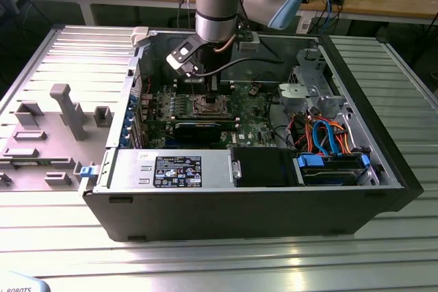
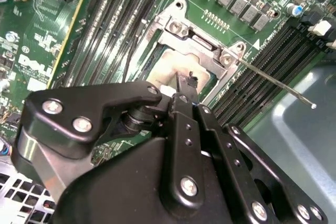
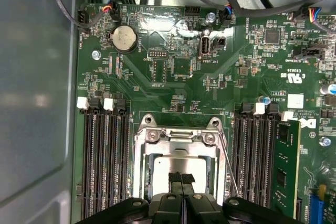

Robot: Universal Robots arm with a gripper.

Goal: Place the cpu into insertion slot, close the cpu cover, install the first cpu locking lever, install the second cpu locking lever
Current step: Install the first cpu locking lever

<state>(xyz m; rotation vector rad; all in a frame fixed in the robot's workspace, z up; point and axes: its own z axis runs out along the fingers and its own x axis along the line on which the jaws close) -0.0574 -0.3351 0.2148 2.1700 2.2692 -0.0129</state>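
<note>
I have the gripper down inside the open computer case, right over the insertion slot on the green motherboard. In both wrist views the two black fingertips are pressed together with nothing between them. They sit above the middle of the cpu; I cannot tell whether they touch its top.

The cpu lies flat in the slot, its dull grey top showing through the window of the cpu cover. The cover looks lowered, its silver frame lying around the chip. In the second wrist view the same frame shows beyond the fingertips.

One locking lever, a thin metal rod, sticks out from the socket corner over the black memory slots toward the case wall. In the first wrist view it runs slightly slanted along the socket's side.

In the exterior view the gripper hangs just above the socket
</note>
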